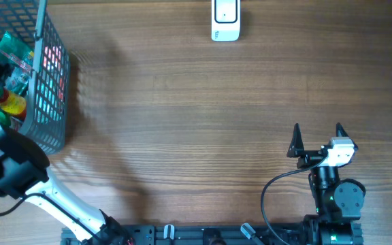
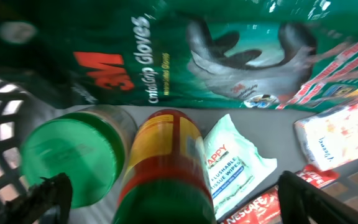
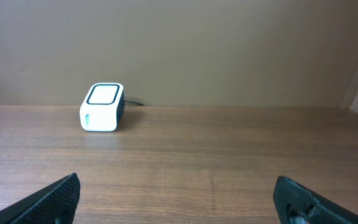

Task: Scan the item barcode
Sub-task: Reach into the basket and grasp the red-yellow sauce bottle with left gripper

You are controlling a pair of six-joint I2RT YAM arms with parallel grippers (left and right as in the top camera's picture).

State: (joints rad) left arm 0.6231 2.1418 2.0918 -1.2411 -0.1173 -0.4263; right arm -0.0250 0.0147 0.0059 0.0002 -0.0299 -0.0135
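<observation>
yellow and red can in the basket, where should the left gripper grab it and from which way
Grip the yellow and red cylindrical can across its round body, probably at the end nearest the wrist camera, coming down from above. It lies centred between the fingers of the open left gripper; the green-lidded jar and white wipes packet crowd its sides.

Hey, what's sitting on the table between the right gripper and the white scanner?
Nothing: only bare wooden table separates the right gripper from the scanner, clearest in the right wrist view.
</observation>
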